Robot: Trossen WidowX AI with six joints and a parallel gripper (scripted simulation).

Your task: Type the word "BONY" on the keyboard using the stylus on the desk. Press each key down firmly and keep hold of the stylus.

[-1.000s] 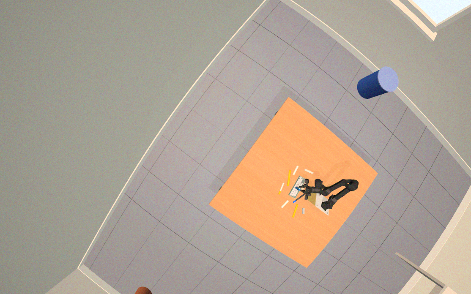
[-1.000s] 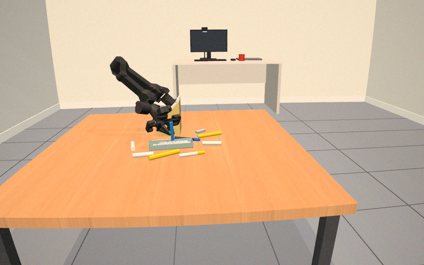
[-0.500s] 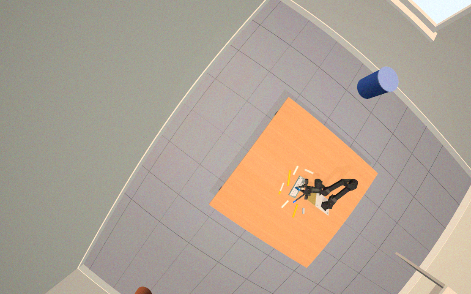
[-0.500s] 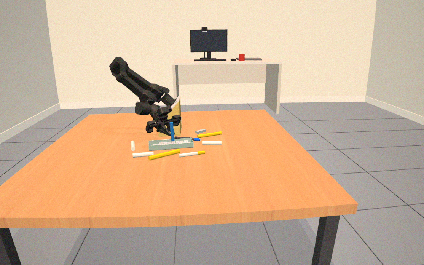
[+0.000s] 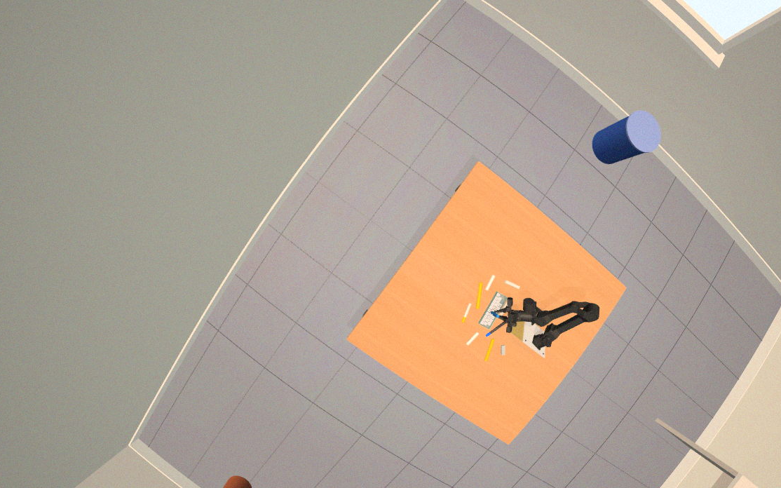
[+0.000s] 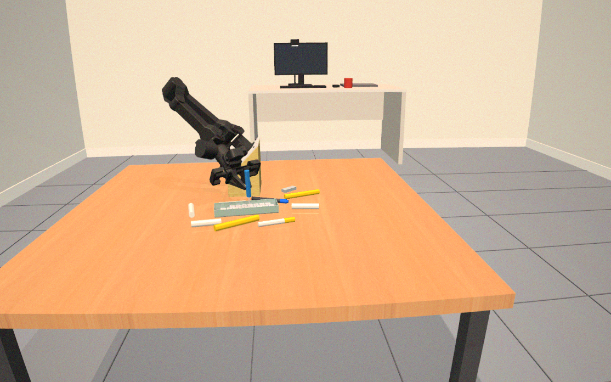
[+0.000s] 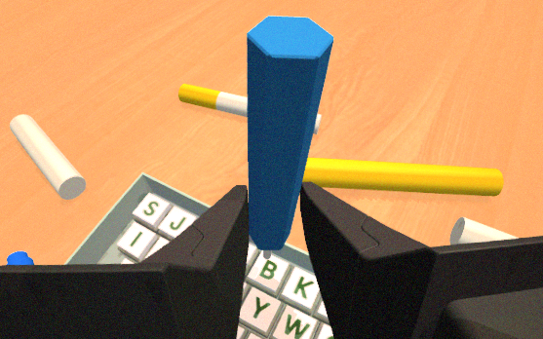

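Observation:
My gripper is shut on the blue stylus, which stands almost upright with its thin tip down. The keyboard is a grey-green tray of white keys under the gripper. In the wrist view the stylus tip shows at the upper edge of the B key; whether it touches the key I cannot tell. The Y key is just below B in that view, and the K key is to its right. I cannot make out the O and N keys; the fingers hide part of the keyboard.
A dark pen with a blue end lies beside the keyboard. Yellow rods, white rods, a white-and-yellow rod and a grey block lie around it on the desk.

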